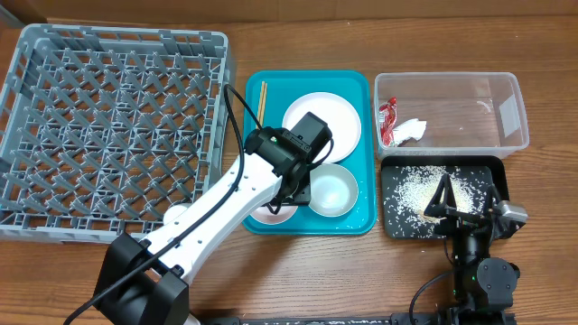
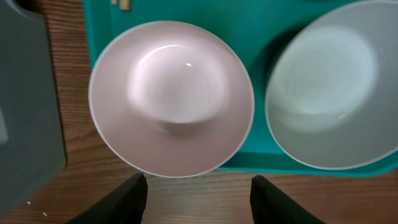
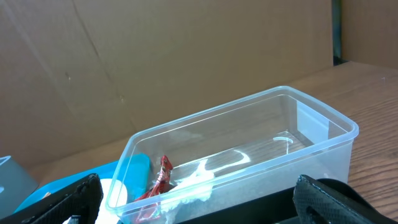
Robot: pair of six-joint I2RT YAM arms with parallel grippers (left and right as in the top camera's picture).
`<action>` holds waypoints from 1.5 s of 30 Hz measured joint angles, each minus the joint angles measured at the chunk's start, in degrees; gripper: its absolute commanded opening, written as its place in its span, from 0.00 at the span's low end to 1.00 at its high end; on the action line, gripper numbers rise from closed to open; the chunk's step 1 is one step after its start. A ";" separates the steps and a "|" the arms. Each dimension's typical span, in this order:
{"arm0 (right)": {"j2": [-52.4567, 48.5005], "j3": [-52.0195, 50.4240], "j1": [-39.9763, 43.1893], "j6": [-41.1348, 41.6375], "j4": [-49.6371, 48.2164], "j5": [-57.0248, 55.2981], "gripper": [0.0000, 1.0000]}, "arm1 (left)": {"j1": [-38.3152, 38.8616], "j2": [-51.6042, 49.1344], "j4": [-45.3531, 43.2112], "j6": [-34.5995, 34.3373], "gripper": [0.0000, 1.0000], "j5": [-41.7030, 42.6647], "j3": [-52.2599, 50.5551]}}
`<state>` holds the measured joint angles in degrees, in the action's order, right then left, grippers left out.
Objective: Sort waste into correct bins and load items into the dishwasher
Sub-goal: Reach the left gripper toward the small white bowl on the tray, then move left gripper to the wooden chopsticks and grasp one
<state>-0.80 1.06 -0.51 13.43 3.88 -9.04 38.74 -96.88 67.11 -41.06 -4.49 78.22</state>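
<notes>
Since the wrapper [image 1: 387, 122] and tissue [image 1: 409, 131] lie in the tub [image 1: 506, 108] and the rice [image 1: 420, 188] in the black tray [image 1: 392, 226], only the dishes seem left. The left gripper [image 2: 199, 182] hangs over the white bowl [image 2: 171, 96] at the teal tray's [image 1: 366, 86] near corner, fingers apart, likely lining up on its rim for the rack [image 1: 108, 126]. The green bowl [image 1: 331, 190], plate [image 1: 339, 117] and chopsticks [image 1: 263, 97] wait in that tray. The right gripper [image 3: 198, 188], also spread and empty, idles over the black tray, out of the way.

Left fingers [image 2: 121, 200] part open; right fingers [image 3: 65, 200] spread wide.
</notes>
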 measured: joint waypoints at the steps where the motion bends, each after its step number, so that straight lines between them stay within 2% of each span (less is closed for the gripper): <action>1: 0.00 0.00 0.00 0.00 0.02 0.02 1.00 | -0.22 0.00 0.04 -0.48 0.56 -0.59 0.00; 7: 0.00 0.00 0.00 0.00 0.00 0.00 1.00 | -2.71 0.00 -1.14 -0.94 0.57 -1.79 0.00; 11: 0.00 0.00 0.00 0.02 0.00 0.02 1.00 | -5.31 0.00 -2.54 -0.35 0.61 -1.51 0.00; 18: 0.00 0.00 0.00 0.02 0.02 0.02 1.00 | -10.69 0.00 -13.03 7.21 0.61 1.05 -0.04; 26: 0.00 0.00 0.00 0.02 0.00 0.02 1.00 | -12.92 -2.08 -21.51 14.88 0.60 1.01 -0.04; 30: 0.00 0.00 0.00 -0.02 0.02 0.02 1.00 | -13.03 -6.64 -23.71 18.47 0.50 0.46 -0.04; 31: 0.00 0.00 0.00 0.02 0.00 0.02 1.00 | -13.03 -7.82 -24.02 18.99 0.50 0.20 -0.04; 33: 0.00 0.00 0.00 0.02 0.00 0.02 1.00 | -13.03 -10.29 -24.96 19.74 0.62 -0.37 -0.04; 35: 0.00 0.00 0.00 0.02 0.02 0.02 1.00 | -13.00 -12.46 -25.73 20.57 0.66 -0.90 -0.04; 40: 0.00 0.00 0.00 0.02 0.00 0.00 1.00 | -13.03 -15.47 -27.96 20.70 0.67 -3.10 -0.09; 45: 0.00 0.00 0.00 0.04 0.02 0.02 1.00 | -13.20 -15.76 -29.64 21.77 0.61 -5.77 -0.09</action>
<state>-0.80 1.06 -0.51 13.47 3.90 -9.02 25.54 -112.64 37.47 -19.29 -10.26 78.13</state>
